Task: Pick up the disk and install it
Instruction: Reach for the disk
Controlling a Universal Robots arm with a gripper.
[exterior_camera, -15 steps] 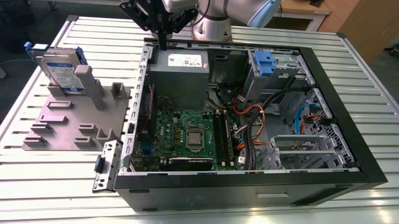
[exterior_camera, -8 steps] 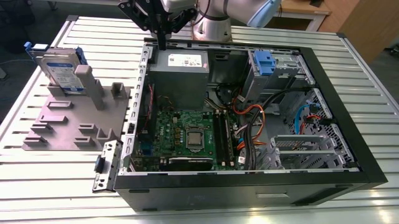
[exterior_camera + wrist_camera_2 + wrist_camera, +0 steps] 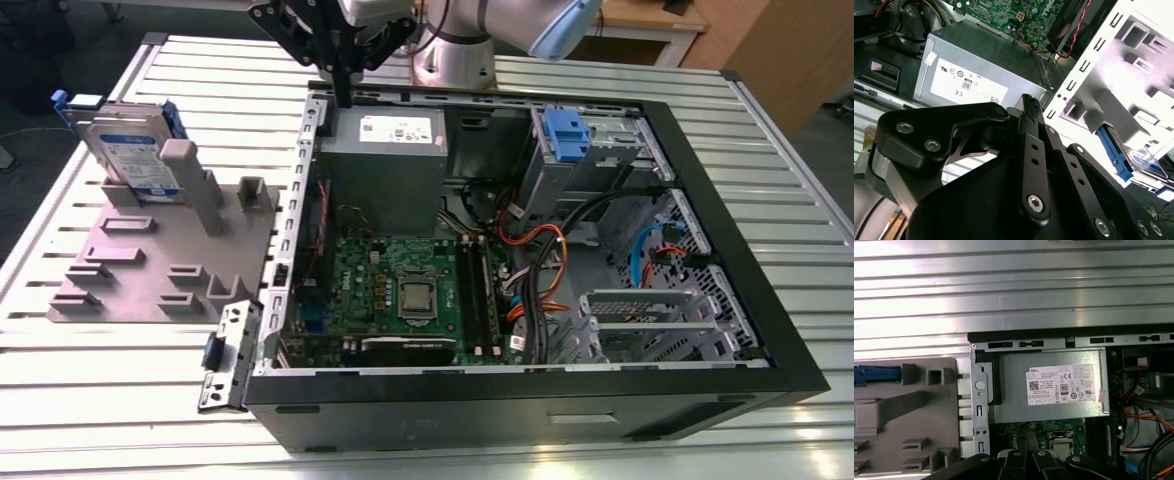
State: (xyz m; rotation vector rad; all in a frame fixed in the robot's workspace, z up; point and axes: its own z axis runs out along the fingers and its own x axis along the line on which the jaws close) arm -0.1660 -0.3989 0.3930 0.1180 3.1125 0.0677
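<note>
- A ribbed aluminium table [image 3: 107,400] carries an open desktop computer case [image 3: 534,395] lying on its side, with a grey fixture plate [image 3: 134,270] just beside the case on the exterior view's left.
- The disk [image 3: 134,150] stands on edge in a slot at the far left corner of that plate. Its labelled face is turned to the near side, and its blue carrier frame shows at the upper corners. It has not been picked up.
- The gripper [image 3: 343,98] hangs above the far left corner of the case, over the grey power supply [image 3: 387,150]. Its fingers point down, drawn close together, and hold nothing.
- The key relation: the disk sits to the exterior view's left of the gripper, outside the case wall and clearly apart from the fingers.
- In the first wrist view the disk's top edge is a blue strip [image 3: 876,375] running parallel to the case's far wall, so its thin dimension lies near to far.
- Inside the case, a small blue clip [image 3: 567,135] sits on the drive bay at the far right, well apart from the disk, across the green motherboard [image 3: 400,290].
</note>
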